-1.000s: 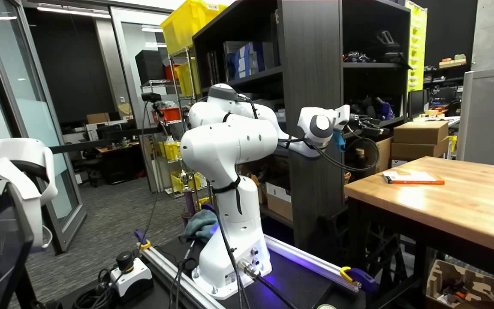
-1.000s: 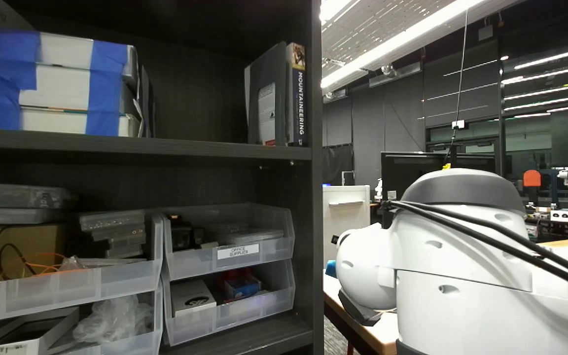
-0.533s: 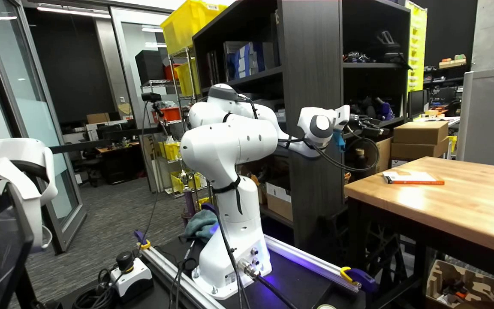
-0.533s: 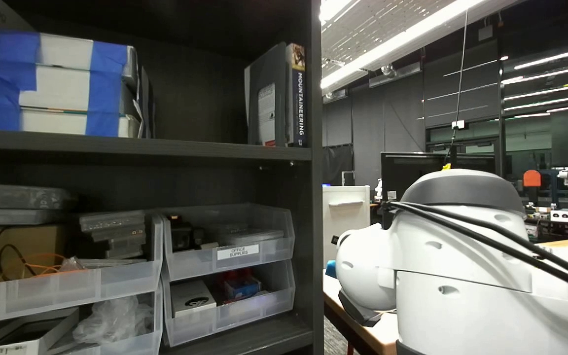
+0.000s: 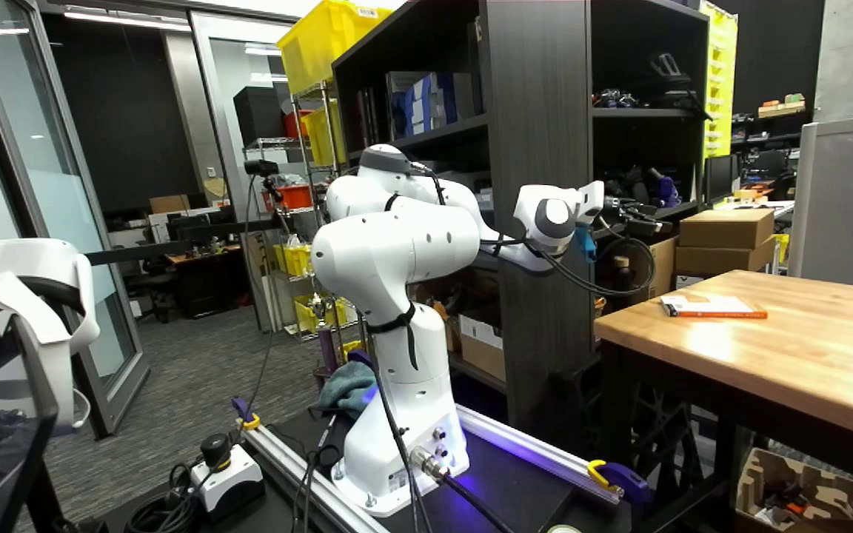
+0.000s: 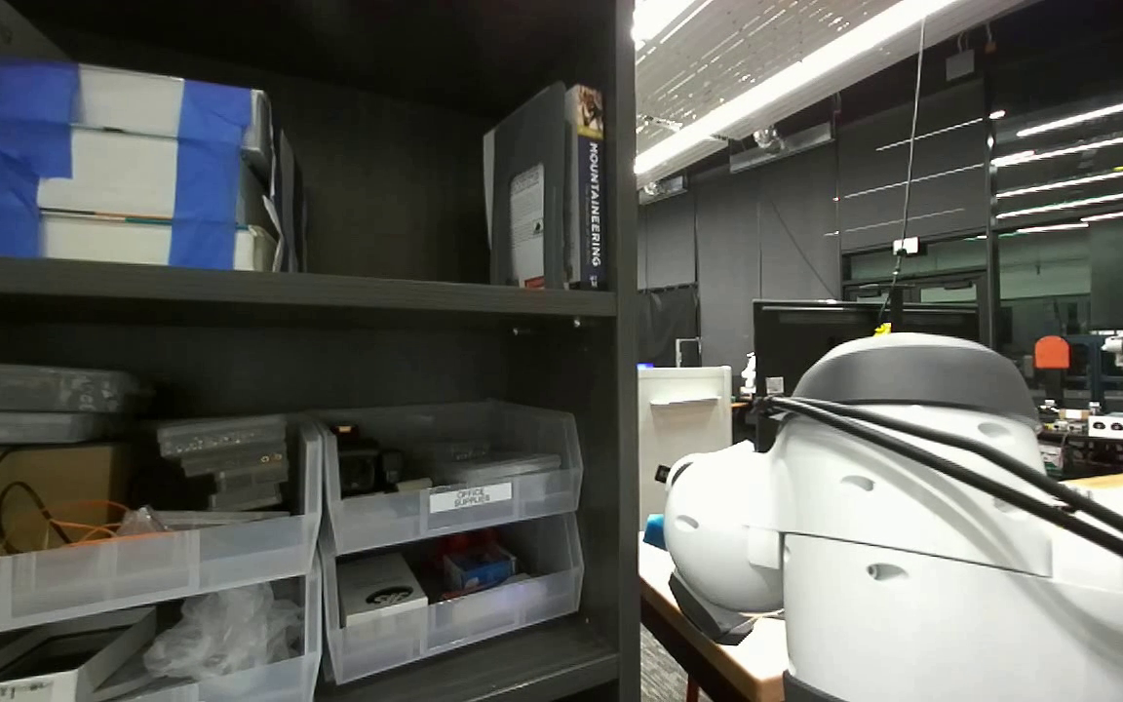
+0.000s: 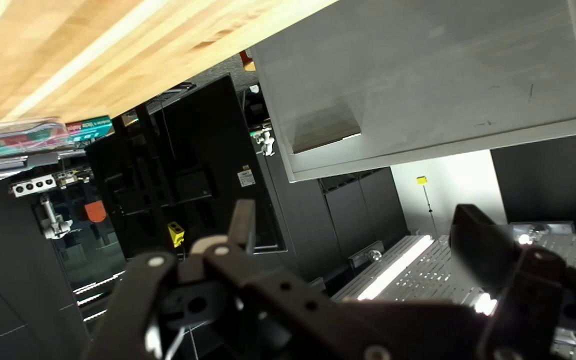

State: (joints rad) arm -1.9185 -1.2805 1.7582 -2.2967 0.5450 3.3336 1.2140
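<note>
A: Starting from the left in an exterior view, what worries you?

B: The arm [image 5: 404, 244]. It stands close by the dark bookshelf [image 5: 537, 148], and I can't judge the gap exactly. A swing that way could knock the shelving; misread depth would be the cause.

A: Next along?

B: The black cable [image 5: 611, 293], hanging in a loose loop beneath the arm's far end. A broad turn could snag it, simply because so much slack dangles free.

A: How does the end effector [image 7: 360, 225] look?

B: In the wrist view its fingers [image 7: 244, 225] stand wide apart, with nothing held between them. Coming down spread like that, I'd worry that one lands on top of a low, flat thing instead of beside it. Poor alignment would do it.

A: Is there such a thing nearby?

B: Further right, the book [image 5: 715, 306] lies flat on the worktop [image 5: 841, 318], right by its left edge, lower than the end effector and apart from it. A sideways brush could shove it off, being thin and, I'd guess, loose.

A: And farthest right?

B: The grey board [image 5: 852, 207], standing beyond the worktop. An overlong reach might bump it.
</note>
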